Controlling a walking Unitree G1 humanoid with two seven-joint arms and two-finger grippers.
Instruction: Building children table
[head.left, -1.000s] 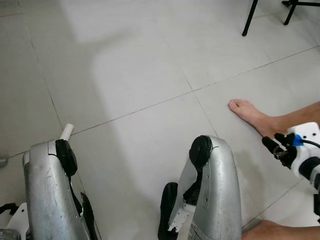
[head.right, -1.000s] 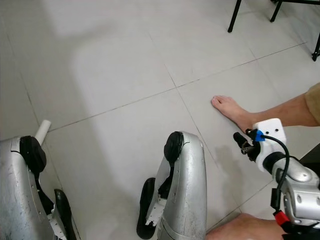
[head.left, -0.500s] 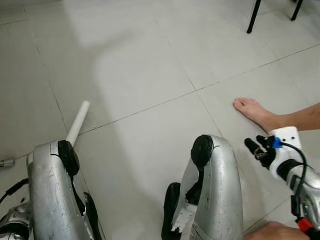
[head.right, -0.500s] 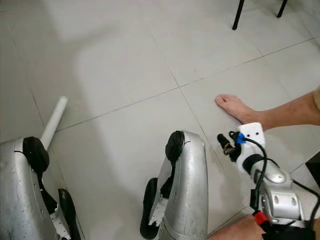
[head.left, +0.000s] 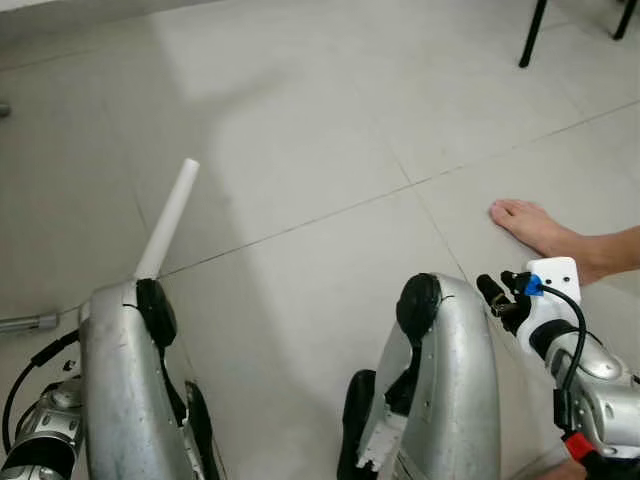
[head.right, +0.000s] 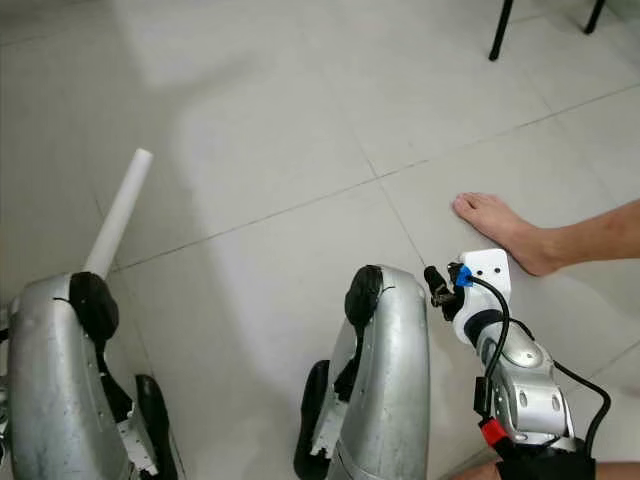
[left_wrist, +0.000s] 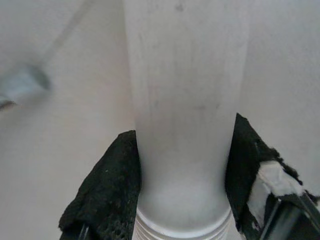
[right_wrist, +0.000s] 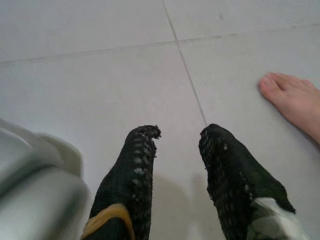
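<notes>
No writing or brand mark can be read on anything here.

The left claw (left_wrist: 182, 195) pinches a white leg (left_wrist: 185, 115), a round tube with fine threads at the end that sits between the two black fingers (left_wrist: 107, 192). The fingers press against both sides of the tube, close to its threaded end. In the head views the leg (head.left: 168, 218) rises from behind the robot's own left silver leg (head.left: 125, 390) and points away from the robot, tilted a little toward its right, above the floor (head.left: 300, 130) of pale grey tiles.

The right claw (right_wrist: 177, 150) is spread and holds nothing; a gap of bare tile shows between its fingertips (right_wrist: 142, 137). In the head views it (head.right: 436, 282) hangs just beside the robot's own right silver leg (head.right: 385, 380), low over the floor, with a white wrist block and a blue part behind it.

A bare foot (head.left: 535, 228) of a person rests on the floor near the right claw, toes toward the middle of the tiles, not touching it. A small grey metal piece (head.left: 28, 323) lies on the floor at the left edge of the head view, near the left arm; what it is I cannot tell. Two dark thin legs (head.left: 530, 35) of some furniture stand at the far right.
</notes>
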